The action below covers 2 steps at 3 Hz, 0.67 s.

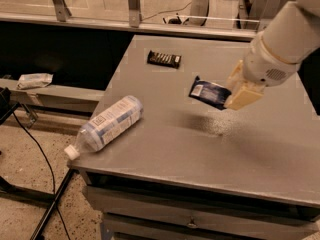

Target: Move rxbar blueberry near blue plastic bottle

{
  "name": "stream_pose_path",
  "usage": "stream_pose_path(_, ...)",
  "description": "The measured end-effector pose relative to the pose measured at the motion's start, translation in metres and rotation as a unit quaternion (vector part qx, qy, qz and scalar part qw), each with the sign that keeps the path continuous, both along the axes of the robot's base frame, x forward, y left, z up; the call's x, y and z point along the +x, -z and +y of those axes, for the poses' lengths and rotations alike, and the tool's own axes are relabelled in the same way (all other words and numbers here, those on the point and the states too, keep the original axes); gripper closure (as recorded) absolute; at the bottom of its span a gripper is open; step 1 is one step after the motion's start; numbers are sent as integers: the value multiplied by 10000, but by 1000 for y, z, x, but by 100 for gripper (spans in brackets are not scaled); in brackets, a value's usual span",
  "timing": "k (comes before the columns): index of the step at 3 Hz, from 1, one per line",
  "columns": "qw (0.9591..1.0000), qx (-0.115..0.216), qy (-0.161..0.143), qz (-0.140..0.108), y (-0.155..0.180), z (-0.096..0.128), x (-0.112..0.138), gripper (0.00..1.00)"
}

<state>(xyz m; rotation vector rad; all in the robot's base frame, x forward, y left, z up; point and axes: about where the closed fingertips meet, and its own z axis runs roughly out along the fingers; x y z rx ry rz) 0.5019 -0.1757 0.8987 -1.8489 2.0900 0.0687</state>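
Note:
The rxbar blueberry (209, 92), a dark navy wrapper with a white patch, is held in the air above the grey table (200, 144). My gripper (234, 97) is shut on its right end, with the cream fingers (242, 96) on either side of it. The blue plastic bottle (107, 121) lies on its side near the table's front left corner, with its white cap past the edge. The bar is well to the right of the bottle and apart from it.
A black-brown bar with pale lettering (164, 59) lies toward the back of the table. A low shelf with a crumpled white packet (34, 79) stands to the left. Cables and a stand leg cross the floor at lower left.

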Motion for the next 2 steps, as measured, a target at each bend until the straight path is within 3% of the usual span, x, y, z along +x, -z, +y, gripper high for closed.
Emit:
stream_pose_path(1, 9978, -239, -602, 137, 10, 45, -14, 100)
stream_pose_path(2, 9927, -510, -1047, 298, 29, 83, -25, 100)
